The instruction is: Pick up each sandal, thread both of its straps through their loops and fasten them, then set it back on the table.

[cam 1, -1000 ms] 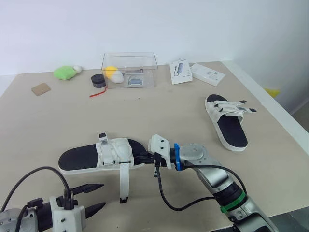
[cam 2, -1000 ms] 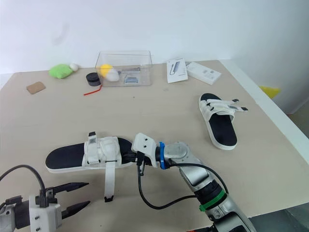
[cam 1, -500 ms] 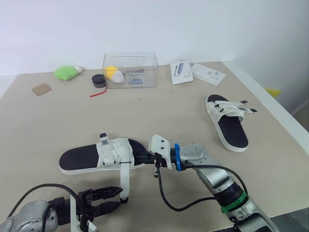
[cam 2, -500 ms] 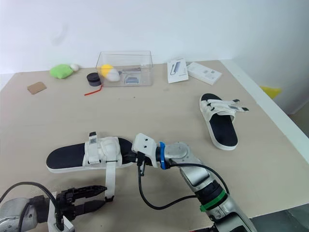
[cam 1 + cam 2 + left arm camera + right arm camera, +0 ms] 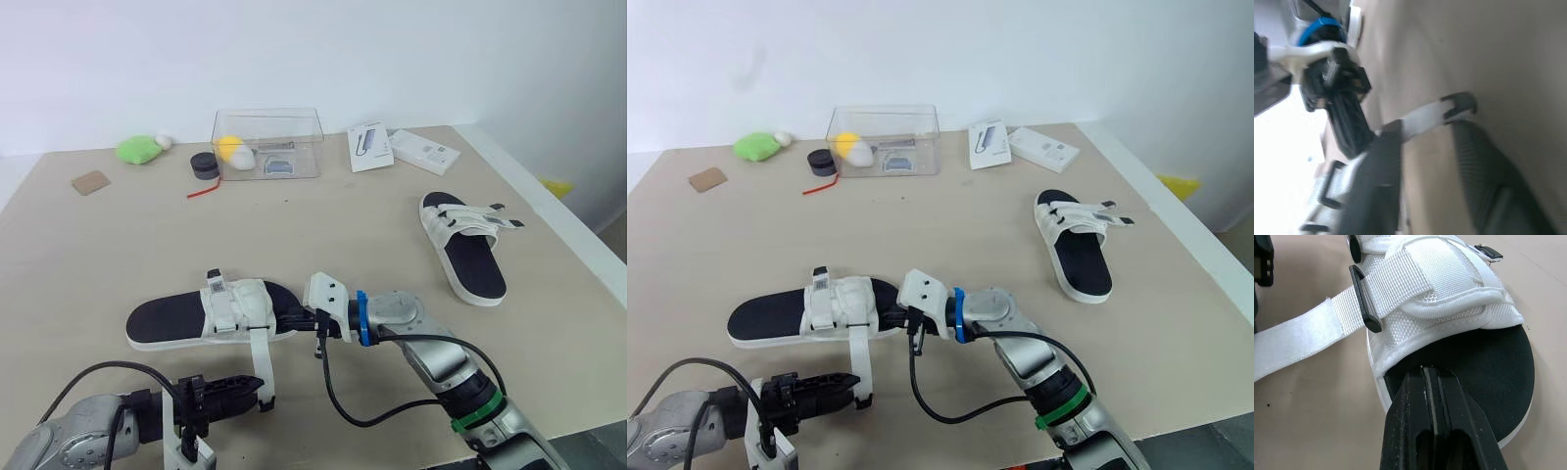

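Right wrist view shows your right gripper, jaws together, on the toe of the near sandal, apparently pinning it flat to the bench. Your left gripper, jaws apart, sits at the tip of the loose strap, presumably ready to seize it.

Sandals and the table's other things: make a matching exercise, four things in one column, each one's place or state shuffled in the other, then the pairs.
1 near sandal
2 far sandal
3 clear box
4 green toy

A holds a yellow thing
B far left of the table
C near the table's right edge
D strap trailing to the left gripper

Pairs: 1-D, 2-C, 3-A, 4-B
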Robot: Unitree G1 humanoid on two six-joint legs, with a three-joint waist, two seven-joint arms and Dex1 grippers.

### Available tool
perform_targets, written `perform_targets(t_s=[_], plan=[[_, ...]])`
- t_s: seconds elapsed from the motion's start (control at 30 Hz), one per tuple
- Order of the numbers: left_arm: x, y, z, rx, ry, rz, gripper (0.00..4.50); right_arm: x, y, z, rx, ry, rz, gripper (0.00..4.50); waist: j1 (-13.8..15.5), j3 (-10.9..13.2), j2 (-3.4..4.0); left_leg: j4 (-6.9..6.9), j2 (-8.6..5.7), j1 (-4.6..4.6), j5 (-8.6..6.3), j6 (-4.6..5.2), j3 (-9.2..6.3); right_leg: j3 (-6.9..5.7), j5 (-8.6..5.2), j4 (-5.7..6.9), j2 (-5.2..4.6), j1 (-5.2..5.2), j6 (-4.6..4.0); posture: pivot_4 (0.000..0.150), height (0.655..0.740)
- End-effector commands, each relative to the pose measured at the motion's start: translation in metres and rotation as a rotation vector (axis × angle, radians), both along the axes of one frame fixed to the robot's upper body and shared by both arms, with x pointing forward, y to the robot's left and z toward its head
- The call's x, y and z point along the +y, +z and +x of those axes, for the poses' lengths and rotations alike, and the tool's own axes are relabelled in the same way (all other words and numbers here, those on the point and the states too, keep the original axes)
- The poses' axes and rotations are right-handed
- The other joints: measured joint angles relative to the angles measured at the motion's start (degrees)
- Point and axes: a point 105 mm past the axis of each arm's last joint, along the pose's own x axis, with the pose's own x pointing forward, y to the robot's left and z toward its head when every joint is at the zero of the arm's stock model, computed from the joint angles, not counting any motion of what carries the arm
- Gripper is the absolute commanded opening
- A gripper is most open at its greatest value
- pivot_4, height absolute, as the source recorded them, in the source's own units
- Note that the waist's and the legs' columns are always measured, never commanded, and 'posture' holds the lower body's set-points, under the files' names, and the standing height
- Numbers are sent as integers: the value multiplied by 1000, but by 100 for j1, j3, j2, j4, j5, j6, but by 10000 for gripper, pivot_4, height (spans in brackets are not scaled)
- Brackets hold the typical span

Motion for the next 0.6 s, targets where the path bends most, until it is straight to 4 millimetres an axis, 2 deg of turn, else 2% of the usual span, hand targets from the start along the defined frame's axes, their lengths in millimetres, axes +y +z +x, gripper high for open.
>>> perform_targets(t_s=[0.03, 0.27, 0.43, 0.53, 0.6], plan=[[-5, -3, -2, 20, -8, -2, 258, -2, -15, -6, 49, 3, -46, 0, 0, -9, 17, 0, -3, 3, 0, 0, 3, 1, 2, 0, -3, 2, 3, 1500, 7400], [-8, 7, 1, 57, -6, -61, 258, -1, -15, -6, 54, 0, -42, 0, 0, -9, 17, -1, -10, 36, 0, 0, 11, 4, -2, -3, 0, 36, 12, 1500, 7400], [-17, 38, 6, 71, -22, -179, 258, -1, -15, -5, 54, -1, -42, 0, 0, 2, -4, -2, -6, 35, -2, 1, 11, 4, -5, -5, 4, 36, 10, 1500, 7400], [-22, 71, 18, 169, 37, -363, 258, -1, -15, -5, 51, -2, -43, 0, -1, 4, -4, -3, 0, 34, -2, 1, 6, 3, -6, -5, 7, 36, 7, 1500, 7400], [-22, 79, 23, 276, 74, -436, 258, -2, -15, -5, 51, -3, -43, 0, -2, 4, -6, -4, 1, 33, -2, 1, 5, 3, -8, -5, 14, 35, 7, 1500, 7400]])
